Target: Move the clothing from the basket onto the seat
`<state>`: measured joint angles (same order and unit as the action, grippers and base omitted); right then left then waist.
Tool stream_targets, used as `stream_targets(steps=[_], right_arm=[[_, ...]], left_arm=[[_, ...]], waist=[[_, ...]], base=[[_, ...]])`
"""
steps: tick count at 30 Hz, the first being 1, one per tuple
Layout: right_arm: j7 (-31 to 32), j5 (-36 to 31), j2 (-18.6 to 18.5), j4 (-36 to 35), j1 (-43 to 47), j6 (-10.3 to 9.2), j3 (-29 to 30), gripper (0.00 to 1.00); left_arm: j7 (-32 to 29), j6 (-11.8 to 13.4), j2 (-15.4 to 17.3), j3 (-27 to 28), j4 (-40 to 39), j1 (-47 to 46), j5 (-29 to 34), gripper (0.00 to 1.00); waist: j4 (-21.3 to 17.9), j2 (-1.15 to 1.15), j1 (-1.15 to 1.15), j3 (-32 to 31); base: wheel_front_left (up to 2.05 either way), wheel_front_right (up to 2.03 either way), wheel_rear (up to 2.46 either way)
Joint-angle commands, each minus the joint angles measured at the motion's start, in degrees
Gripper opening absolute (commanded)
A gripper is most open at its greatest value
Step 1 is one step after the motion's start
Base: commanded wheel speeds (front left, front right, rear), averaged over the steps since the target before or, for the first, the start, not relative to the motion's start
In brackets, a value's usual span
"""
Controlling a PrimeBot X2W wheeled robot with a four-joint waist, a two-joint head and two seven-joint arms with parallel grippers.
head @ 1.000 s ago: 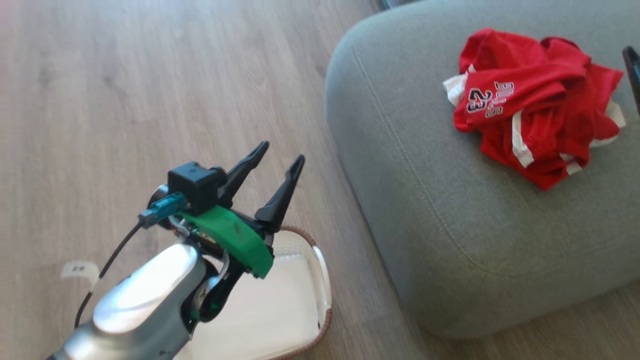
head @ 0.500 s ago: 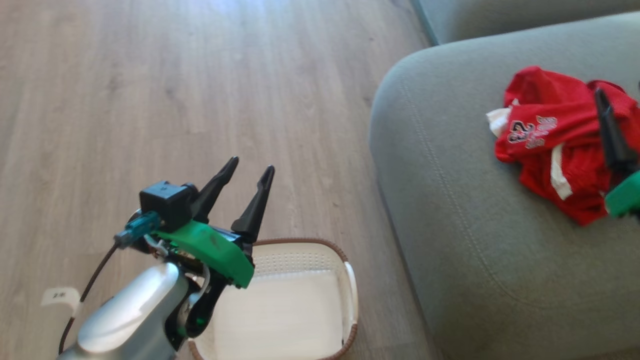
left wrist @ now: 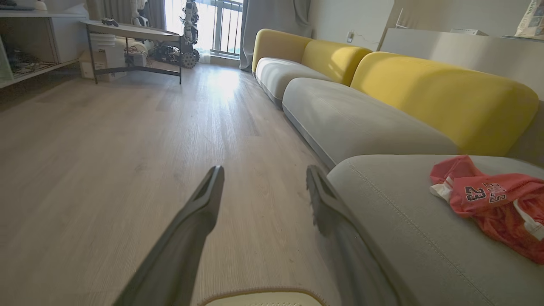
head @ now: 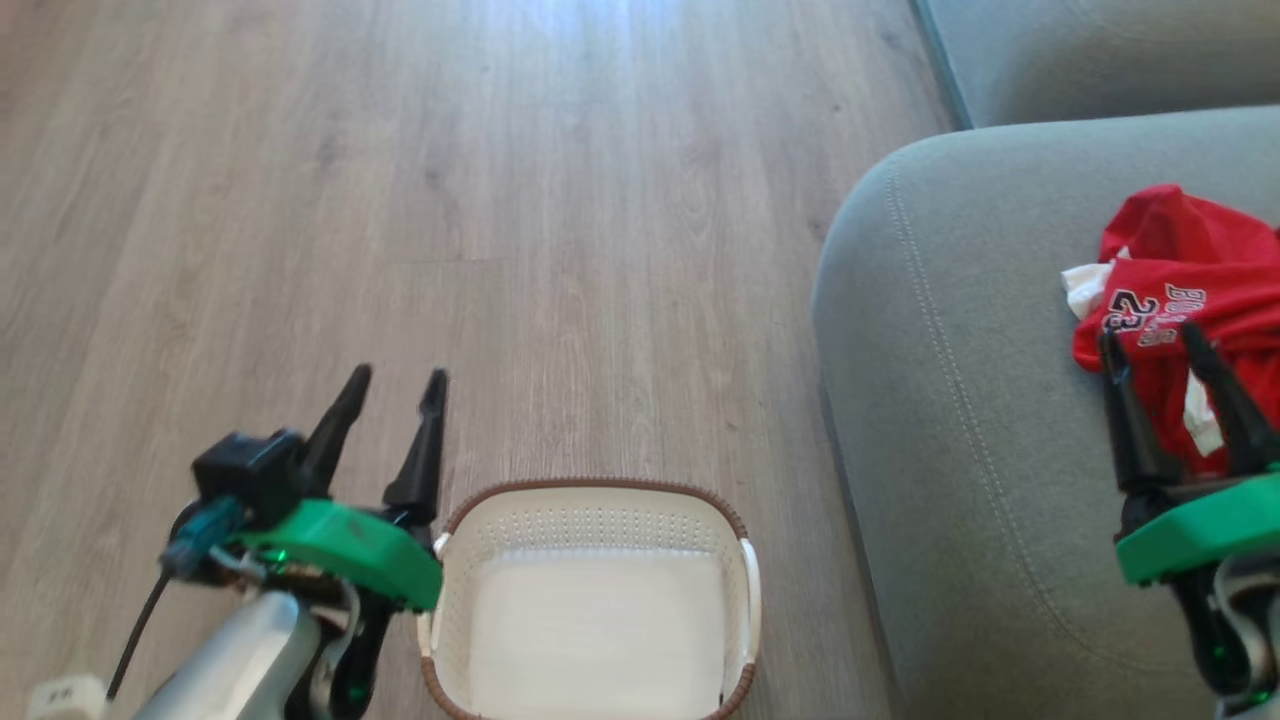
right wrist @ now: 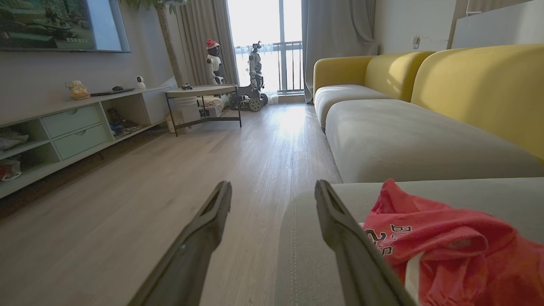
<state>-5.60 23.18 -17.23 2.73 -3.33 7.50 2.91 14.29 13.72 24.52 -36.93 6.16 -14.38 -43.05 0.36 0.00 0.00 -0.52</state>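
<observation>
The red clothing (head: 1200, 300) lies crumpled on the grey seat (head: 960, 400), its "23" print facing up; it also lies on the seat in the left wrist view (left wrist: 493, 199) and the right wrist view (right wrist: 446, 250). The cream basket (head: 590, 520) with its brown rim stands on the floor left of the seat, with nothing visible inside. My left gripper (head: 395, 380) hovers open just left of the basket, holding nothing. My right gripper (head: 1150, 345) hangs open above the seat, in front of the clothing, with nothing between its fingers.
Wooden floor (head: 500, 200) stretches ahead and to the left. More grey sofa cushions (left wrist: 348, 119) with yellow backrests (left wrist: 442, 97) continue beyond the seat. A side table (right wrist: 204, 91) and a low TV cabinet (right wrist: 72, 127) stand far off along the wall.
The head camera has swung left and up, so the basket shows more fully and the seat sits further right. My right gripper now shows more fully at the lower right, over the clothing.
</observation>
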Motion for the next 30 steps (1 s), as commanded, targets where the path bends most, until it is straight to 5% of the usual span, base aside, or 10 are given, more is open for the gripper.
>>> stream_targets(steps=[1, 6, 18, 30], right_arm=[[-0.8, -0.2, -0.4, -2.4, -0.3, -0.01, -0.7, 1.00], [-1.9, 0.5, 0.7, -3.2, 2.1, -0.01, -2.1, 1.00], [-6.7, 0.3, 2.7, -2.0, 4.8, -0.01, -4.8, 1.00], [-8.2, -0.8, 5.0, -0.8, 4.8, -0.01, -3.2, 1.00]], left_arm=[[0.7, 0.5, 0.6, 4.4, -1.8, -1.2, 1.2, 1.00], [0.7, 0.2, -1.7, 10.7, -2.6, 3.9, 5.0, 1.00], [0.7, -5.9, -7.3, 21.5, -2.7, 11.1, 12.9, 1.00], [0.7, -10.1, -11.6, 27.1, -1.3, 13.0, 19.0, 1.00]], waist=[[0.6, 0.00, 0.00, -0.1], [1.6, 0.00, 0.00, -0.1], [2.6, 0.00, 0.00, 0.2], [1.8, 0.00, 0.00, 0.2]], base=[[0.00, 0.00, 0.00], [0.00, 0.00, 0.00], [0.00, 0.00, 0.00], [0.00, 0.00, 0.00]])
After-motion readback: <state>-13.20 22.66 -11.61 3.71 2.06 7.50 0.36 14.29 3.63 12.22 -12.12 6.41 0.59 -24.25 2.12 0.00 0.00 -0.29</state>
